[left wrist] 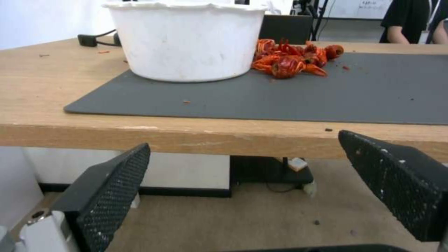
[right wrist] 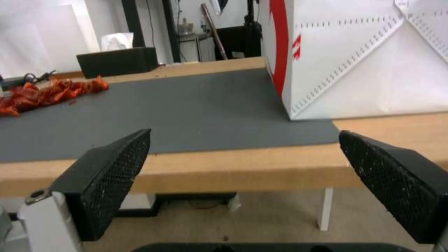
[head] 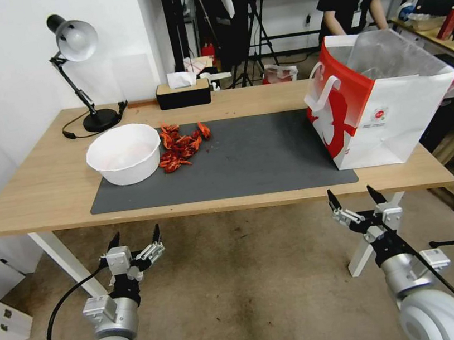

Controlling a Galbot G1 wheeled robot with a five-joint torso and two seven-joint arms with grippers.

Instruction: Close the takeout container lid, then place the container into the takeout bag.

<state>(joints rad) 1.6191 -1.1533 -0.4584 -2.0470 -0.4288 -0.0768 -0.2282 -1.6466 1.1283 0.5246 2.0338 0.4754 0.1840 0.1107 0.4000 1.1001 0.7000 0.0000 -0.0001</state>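
The takeout bag [head: 388, 113] stands open on the right end of the table, white with red panels, white handles and a silvery lining; its side wall [right wrist: 373, 63] rises close ahead in the right wrist view. The takeout container and its lid are out of view. My left gripper [head: 136, 234] hangs open below the table's front edge, in front of the white bowl [head: 123, 153]. My right gripper [head: 352, 193] is open too, just below the front edge before the bag. Both sets of fingers hold nothing [left wrist: 243, 140] [right wrist: 245, 132].
A dark grey mat [head: 247, 156] covers the middle of the wooden table [head: 44, 190]. A heap of red crayfish [head: 181, 145] lies beside the bowl. At the back stand a desk lamp [head: 81, 72] and a black tissue box [head: 183, 93].
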